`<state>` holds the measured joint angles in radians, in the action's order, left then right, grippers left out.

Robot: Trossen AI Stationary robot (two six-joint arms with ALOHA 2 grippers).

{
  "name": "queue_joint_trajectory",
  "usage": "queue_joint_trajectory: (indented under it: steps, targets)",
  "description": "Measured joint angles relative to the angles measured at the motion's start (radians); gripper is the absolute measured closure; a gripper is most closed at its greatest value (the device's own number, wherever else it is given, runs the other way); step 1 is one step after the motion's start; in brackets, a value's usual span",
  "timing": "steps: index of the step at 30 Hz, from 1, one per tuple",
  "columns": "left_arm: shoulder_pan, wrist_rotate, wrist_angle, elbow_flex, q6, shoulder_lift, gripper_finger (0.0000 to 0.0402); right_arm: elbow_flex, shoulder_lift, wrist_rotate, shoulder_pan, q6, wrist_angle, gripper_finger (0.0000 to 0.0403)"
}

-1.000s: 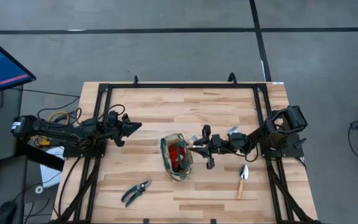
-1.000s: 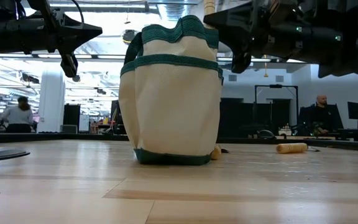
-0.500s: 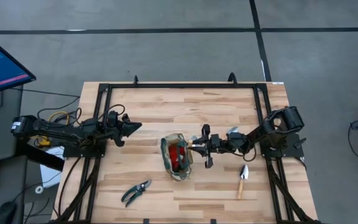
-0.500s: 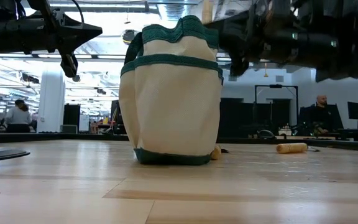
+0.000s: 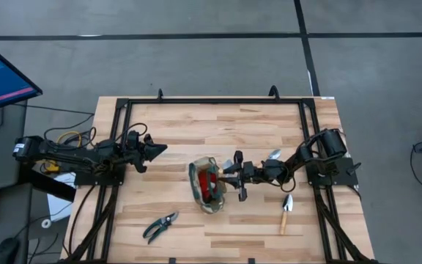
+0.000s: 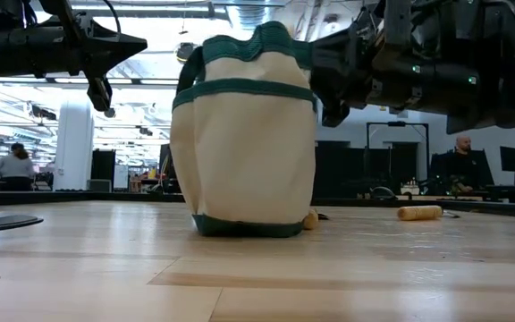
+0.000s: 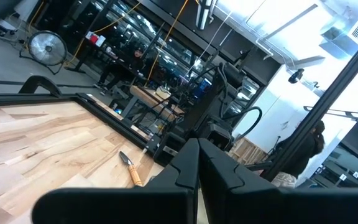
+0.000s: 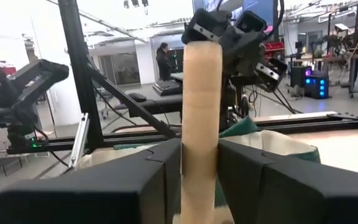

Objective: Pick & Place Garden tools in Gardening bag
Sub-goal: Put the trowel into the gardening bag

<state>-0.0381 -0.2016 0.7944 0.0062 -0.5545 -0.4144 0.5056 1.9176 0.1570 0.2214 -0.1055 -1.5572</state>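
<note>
Now right tool (image 5: 229, 176) at gardening bag (image 5: 208, 185) rim, mid-table, clamped on wooden handle (image 8: 201, 124) of garden tool. Left tool (image 5: 160, 149) pinched closed, waiting above table's left side. Trowel (image 5: 286, 212) lies right of bag; pruning shears (image 5: 160, 226) front-left.

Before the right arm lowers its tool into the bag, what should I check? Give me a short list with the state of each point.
1. Right hand grips the wooden handle: ok, fingers closed on both sides.
2. Right hand is at the bag: ok, at its right rim, though whether the tool head is over the opening, cannot tell.
3. Bag stands upright: ok.
4. Room inside the bag: cannot tell; a red item already lies there.
5. Left hand is out of the way: ok, apart from the bag at the table's left.
6. Tools left on the table: shears and trowel, not ok yet.
</note>
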Motion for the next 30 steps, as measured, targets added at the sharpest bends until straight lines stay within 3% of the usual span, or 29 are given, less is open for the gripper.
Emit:
queue_joint_trajectory:
  steps: [12, 16, 25, 30]
  targets:
    - [0.0, 0.0, 0.0, 0.0, 0.0, 0.0, 0.0394, 0.0, -0.001, 0.003, 0.0, -0.019, 0.008, 0.0221]
    - [0.0, 0.0, 0.0, 0.0, 0.0, 0.0, 0.0394, 0.0, -0.057, 0.009, 0.0, -0.036, 0.068, 0.0196]
    - [0.0, 0.0, 0.009, 0.0, 0.0, 0.0, 0.0394, 0.0, -0.434, 0.119, -0.001, -0.062, 0.684, 0.0159]
    - [0.0, 0.0, 0.017, 0.0, 0.0, 0.0, 0.0394, 0.0, -0.674, 0.251, -0.002, -0.151, 1.022, 0.0157]
